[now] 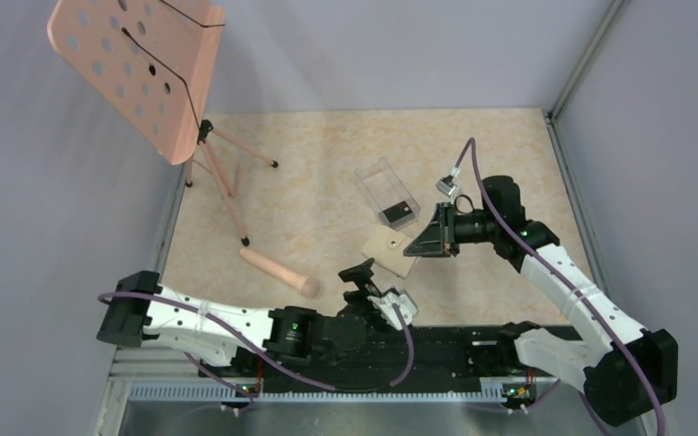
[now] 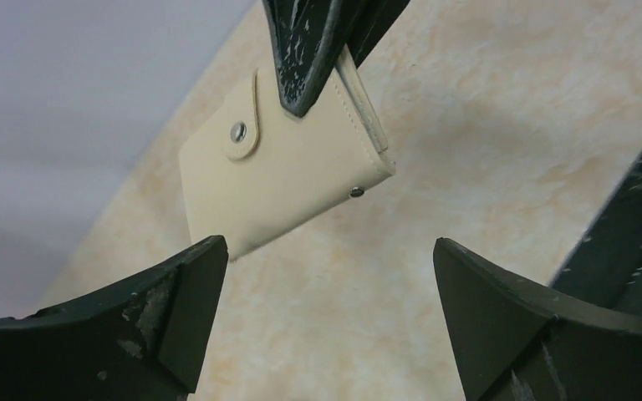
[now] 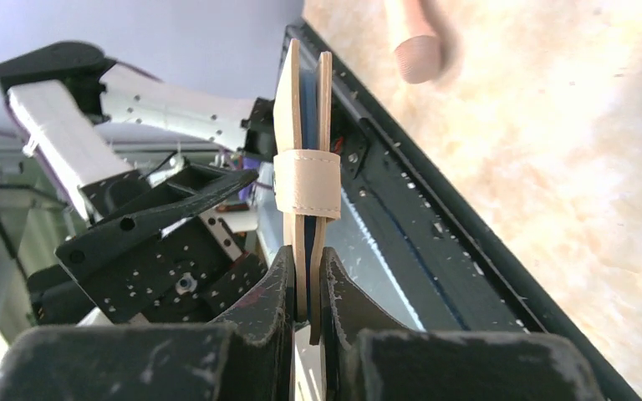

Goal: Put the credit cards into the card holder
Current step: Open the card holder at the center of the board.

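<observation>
holding the tan card holder (image 2: pixel 288 180) by one edge, the right hand (image 3: pixel 305 271) has its two fingers pressed together on it, one on each side. from the right wrist you see the card holder from its thin side, folded shut, with a little strap wrapped around the two flaps and some blue showing between them. from the left wrist you see its flat tan face, with a silver snap on the strap, and a dark finger of the right hand coming down over its top edge. it is tilted, with a shadow on the table (image 1: pixel 327 163) under it, and i cannot tell if a corner touches the table. the left hand (image 2: pixel 328 267) is just beside it with its fingers wide apart and nothing between them. one finger tip is very near the low corner of the card holder but not on it. a black credit card (image 1: pixel 398 213) lies inside a clear box (image 1: pixel 374 180) a bit farther back on the table, near the card holder but not in it. a wooden stick (image 1: pixel 277 268) with a round end lies to the left, and a pink stand (image 1: pixel 136 64) full of holes is at the far left.
</observation>
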You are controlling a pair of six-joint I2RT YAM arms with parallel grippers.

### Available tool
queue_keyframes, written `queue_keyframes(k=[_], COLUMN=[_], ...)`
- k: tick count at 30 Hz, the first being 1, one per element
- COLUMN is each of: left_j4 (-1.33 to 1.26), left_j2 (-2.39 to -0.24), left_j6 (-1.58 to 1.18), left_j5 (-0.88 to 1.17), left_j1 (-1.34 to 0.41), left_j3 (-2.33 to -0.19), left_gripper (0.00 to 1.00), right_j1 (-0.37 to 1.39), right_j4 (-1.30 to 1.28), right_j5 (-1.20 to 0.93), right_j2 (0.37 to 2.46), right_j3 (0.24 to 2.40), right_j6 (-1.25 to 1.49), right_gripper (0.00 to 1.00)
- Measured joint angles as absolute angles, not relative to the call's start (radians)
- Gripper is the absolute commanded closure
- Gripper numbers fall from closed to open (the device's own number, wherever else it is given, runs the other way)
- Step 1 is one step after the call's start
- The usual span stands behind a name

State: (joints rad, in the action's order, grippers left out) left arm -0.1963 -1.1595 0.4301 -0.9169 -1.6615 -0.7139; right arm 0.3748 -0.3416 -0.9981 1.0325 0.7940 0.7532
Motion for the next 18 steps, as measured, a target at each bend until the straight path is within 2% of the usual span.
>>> queue_keyframes(k=[4, 8, 14, 18], left_j4=[-0.056, 0.019, 0.061, -0.027], left_j2=[-1.172, -1.168, -1.094, -0.955], left_j6=[0.014, -0.295, -0.652, -0.804], left_j5=[-0.915, -0.788, -0.521, -0.365], left_j1=[-1.649, -1.571, -1.282, -1.127], left_j3=[-0.761, -0.765, -0.715, -0.564], left_gripper=[0.01, 0.02, 0.01, 0.01], right_j1=[0.323, 0.269, 0.259, 0.259], right_j4=[-0.411, -0.454, -0.491, -0.495], right_j5=[-0.961, -0.942, -0.912, -0.909], right_j2=[1.018, 1.000, 0.999, 0.999], right_j3=[0.794, 0.794, 0.794, 0.794], right_j6=[0.706, 0.668, 0.630, 0.627], right_gripper=[1.00, 1.00, 1.00, 1.00])
